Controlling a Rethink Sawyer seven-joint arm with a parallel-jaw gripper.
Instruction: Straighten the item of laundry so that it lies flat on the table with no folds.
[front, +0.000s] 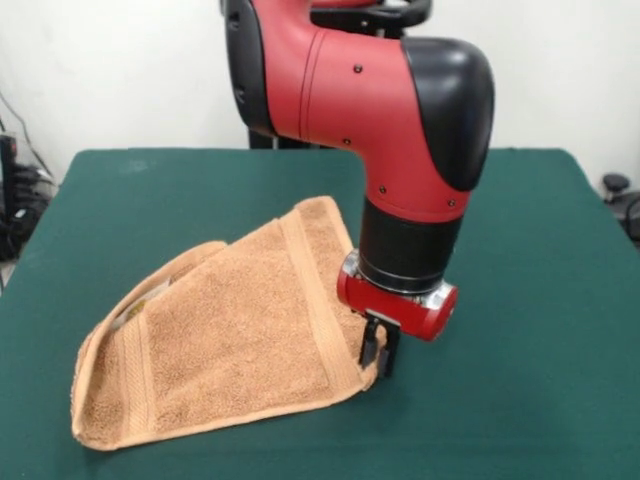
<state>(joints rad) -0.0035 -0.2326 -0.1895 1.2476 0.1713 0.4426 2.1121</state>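
Note:
The item of laundry (230, 340), an orange-tan terry towel, lies on the dark green table (520, 300) folded over itself into a rough triangle. One woven border band runs down its right side and another along its left end. A small white tag (135, 310) peeks out at the upper left fold. The red and black arm comes down over the towel's right corner. My gripper (378, 352) sits at that corner, its dark fingers (369, 345) close together and pinching the towel's edge just above the table.
Dark cables and equipment (15, 190) stand off the table's left side. A black object (620, 195) sits beyond the right edge. The towel's near edge lies close to the table's front edge.

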